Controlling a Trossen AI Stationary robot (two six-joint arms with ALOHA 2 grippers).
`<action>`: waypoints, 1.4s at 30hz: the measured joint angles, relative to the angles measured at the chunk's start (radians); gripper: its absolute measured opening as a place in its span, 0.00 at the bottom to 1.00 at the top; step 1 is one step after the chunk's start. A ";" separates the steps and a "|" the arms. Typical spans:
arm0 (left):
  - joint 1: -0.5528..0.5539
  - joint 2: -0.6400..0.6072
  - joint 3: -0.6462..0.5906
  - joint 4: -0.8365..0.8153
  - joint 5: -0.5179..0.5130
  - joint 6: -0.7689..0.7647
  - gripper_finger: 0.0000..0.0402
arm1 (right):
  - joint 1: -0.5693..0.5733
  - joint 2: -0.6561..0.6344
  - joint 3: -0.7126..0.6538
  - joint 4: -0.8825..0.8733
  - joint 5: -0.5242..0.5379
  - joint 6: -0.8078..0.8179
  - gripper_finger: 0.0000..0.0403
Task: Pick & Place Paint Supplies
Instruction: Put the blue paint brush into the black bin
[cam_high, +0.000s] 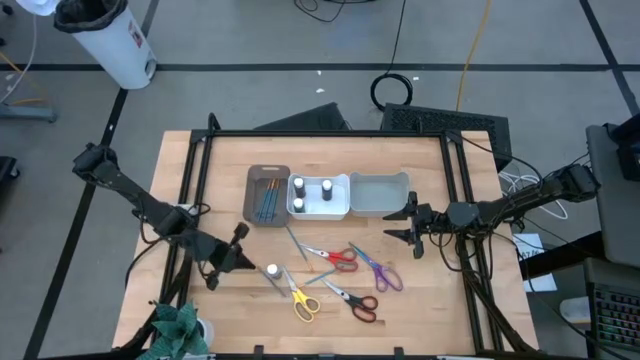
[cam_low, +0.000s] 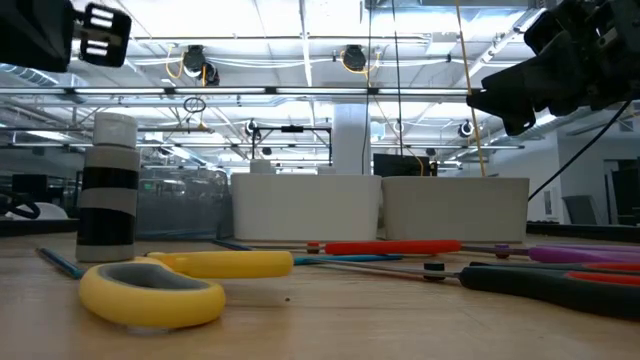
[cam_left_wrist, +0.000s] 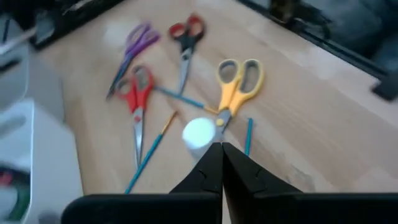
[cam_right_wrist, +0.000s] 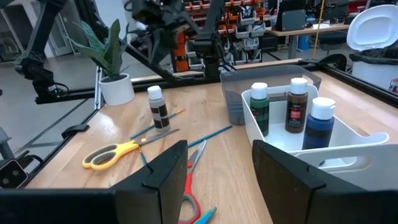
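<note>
While sorting is part done, these findings apply:
Left gripper (cam_high: 240, 232): fingers pressed together, holding nothing, hovering just beside the loose bottle (cam_high: 272, 270).
Right gripper (cam_high: 411, 221): fingers spread, holding nothing, poised near the grey bin (cam_high: 379, 194), waiting.
Bottles stowed: three upright in the white bin (cam_high: 340, 208).
Brushes: several lie in the brown bin (cam_high: 268, 177); others are loose among the scissors.
Scissors: yellow pair (cam_high: 303, 301), red pair (cam_high: 333, 256), purple pair (cam_high: 383, 272) and black pair (cam_high: 356, 303), all loose on the table (cam_high: 470, 310).
Risk one: closed fingers advancing would likely topple the upright loose bottle.
Risk two: yellow pair lies just beside that bottle; a wide grasp may snag it.
</note>
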 joint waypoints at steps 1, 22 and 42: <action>0.000 0.000 0.000 -0.007 -0.009 -0.046 0.01 | 0.000 0.000 0.000 0.002 0.000 0.000 0.42; 0.007 0.367 0.000 -0.181 -0.023 -0.211 0.55 | 0.000 0.000 0.000 0.000 0.000 0.000 0.42; 0.184 0.480 0.006 -0.189 0.232 -0.143 0.11 | 0.000 0.000 0.000 0.000 0.000 0.000 0.42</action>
